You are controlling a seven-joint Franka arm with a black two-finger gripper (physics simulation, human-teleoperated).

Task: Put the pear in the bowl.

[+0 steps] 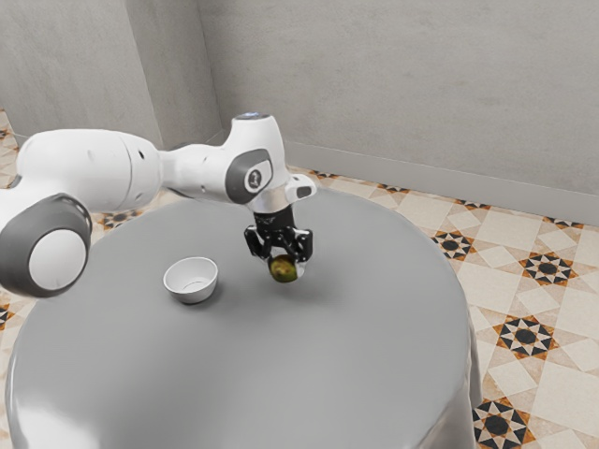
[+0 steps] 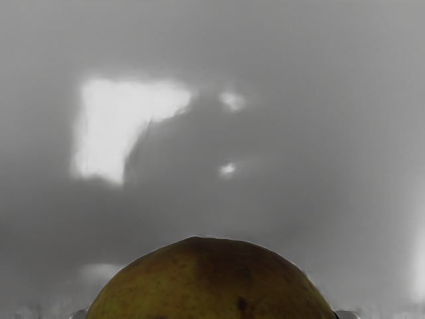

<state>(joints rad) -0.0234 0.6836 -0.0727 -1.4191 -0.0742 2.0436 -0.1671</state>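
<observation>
In the exterior view my gripper [image 1: 284,263] points down over the middle of the table, shut on the pear [image 1: 283,270], with a finger at each side of it. The pear is green-yellow with a brownish patch; how high it is above the tabletop, I cannot tell. The white bowl [image 1: 191,281] stands upright on the table, a short way toward the exterior view's left from the gripper, with its visible inside bare. In the wrist view the pear [image 2: 211,282] bulges up large at the lower edge, between bits of the two fingertips.
A round table under a smooth grey cloth [image 1: 281,374] carries the bowl. Bright reflections show on the cloth in the wrist view. Behind the table are a patterned tile floor [image 1: 529,369] and a grey wall [image 1: 402,84].
</observation>
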